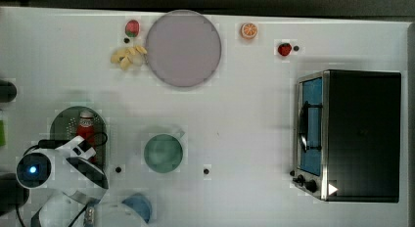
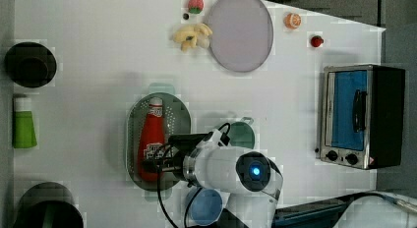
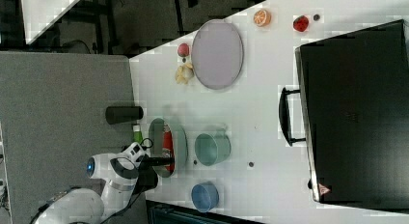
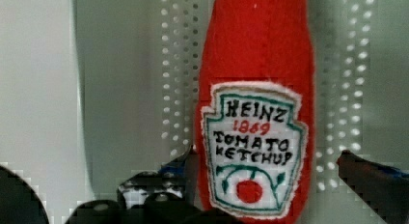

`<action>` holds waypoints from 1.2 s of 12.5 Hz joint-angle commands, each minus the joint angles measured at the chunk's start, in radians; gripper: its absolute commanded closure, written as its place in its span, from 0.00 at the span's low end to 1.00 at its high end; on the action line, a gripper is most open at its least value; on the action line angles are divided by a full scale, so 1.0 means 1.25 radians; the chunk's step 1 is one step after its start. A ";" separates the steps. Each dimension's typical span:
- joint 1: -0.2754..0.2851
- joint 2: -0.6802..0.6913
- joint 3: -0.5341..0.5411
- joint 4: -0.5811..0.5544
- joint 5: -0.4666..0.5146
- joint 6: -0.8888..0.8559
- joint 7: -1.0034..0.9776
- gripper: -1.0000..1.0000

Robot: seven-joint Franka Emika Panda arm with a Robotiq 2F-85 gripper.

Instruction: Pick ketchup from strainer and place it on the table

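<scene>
A: Nothing is finished yet? Where is the ketchup [image 4: 255, 103] lying?

B: It is lying in the strainer [image 2: 178, 115]. My hand [image 4: 267, 161] is spreading astride its label; lifting and placing on the bench [image 1: 254, 114] are remaining.

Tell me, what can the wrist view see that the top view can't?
Wrist view, not top view: the label on the ketchup, reading HEINZ 1869 TOMATO KETCHUP above a little tomato. Top view, not wrist view: the plate, cup, oven, orange slice and a strawberry on the table. Both: the ketchup lying in the strainer, with the open end effector at it.
</scene>
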 commanded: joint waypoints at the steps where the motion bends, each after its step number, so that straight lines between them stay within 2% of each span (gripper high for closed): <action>1: 0.041 0.028 -0.047 0.063 -0.036 0.005 0.080 0.04; 4: 0.063 0.045 -0.065 0.078 -0.036 0.008 0.081 0.40; 7: 0.052 0.007 -0.049 0.072 -0.028 0.005 0.081 0.40; 9: 0.024 -0.048 -0.007 0.062 -0.001 0.001 0.081 0.40; 13: -0.058 -0.188 0.091 0.074 0.169 -0.057 0.077 0.40; 15: -0.094 -0.250 0.120 0.101 0.246 -0.144 0.052 0.40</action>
